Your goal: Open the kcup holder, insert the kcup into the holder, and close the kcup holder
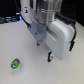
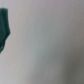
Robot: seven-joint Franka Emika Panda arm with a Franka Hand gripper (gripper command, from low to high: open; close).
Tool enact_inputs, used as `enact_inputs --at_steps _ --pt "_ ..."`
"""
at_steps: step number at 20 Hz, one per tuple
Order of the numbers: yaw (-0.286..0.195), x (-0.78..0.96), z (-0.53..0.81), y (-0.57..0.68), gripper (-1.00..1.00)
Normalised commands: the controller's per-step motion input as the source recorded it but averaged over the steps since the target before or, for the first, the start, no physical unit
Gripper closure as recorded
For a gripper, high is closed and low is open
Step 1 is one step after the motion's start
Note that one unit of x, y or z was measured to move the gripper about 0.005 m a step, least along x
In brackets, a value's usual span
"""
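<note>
Surface: a plain white tabletop [image 1: 27, 50], with dark clutter along the far edge at the exterior view's left.

Item, the kcup [image 1: 15, 63]: small pod, green top, pale body, standing on the table near the front at the exterior view's left. Nothing touches it; it sits well apart from the arm.

Item, the arm: grey-and-white body hanging down from above, its gripper [image 1: 39, 44] just above the table, pointing at bare surface. Whether the claw is spread or pinched I cannot tell; the picture is too soft. It seems to carry nothing.

Item, the kcup holder: no black drawer unit can be made out with any certainty in either view.

Progress, as I judge it: the pod is not yet picked up or inserted, so insertion and closing remain. Whether the holder is open cannot be said.

Views compared: the exterior view gives pod and arm together. The wrist view gives only blurred pale surface and a dark green-tinted shape [image 2: 4, 29] at one edge, unidentifiable.
</note>
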Motion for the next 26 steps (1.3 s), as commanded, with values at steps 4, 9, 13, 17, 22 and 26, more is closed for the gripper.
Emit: enact_inputs --at_steps 4,9,13,17,22,26 --pt "-0.206 0.08 0.05 -0.72 -1.00" --pt "-0.217 0.04 0.01 -0.69 -1.00" --pt "-0.222 0.08 0.02 -0.66 -1.00" --pt "-0.230 0.33 -0.01 -0.49 -1.00" --pt "-0.200 0.32 -0.13 -0.36 -1.00" --pt "-0.134 0.14 -0.15 -0.31 -1.00"
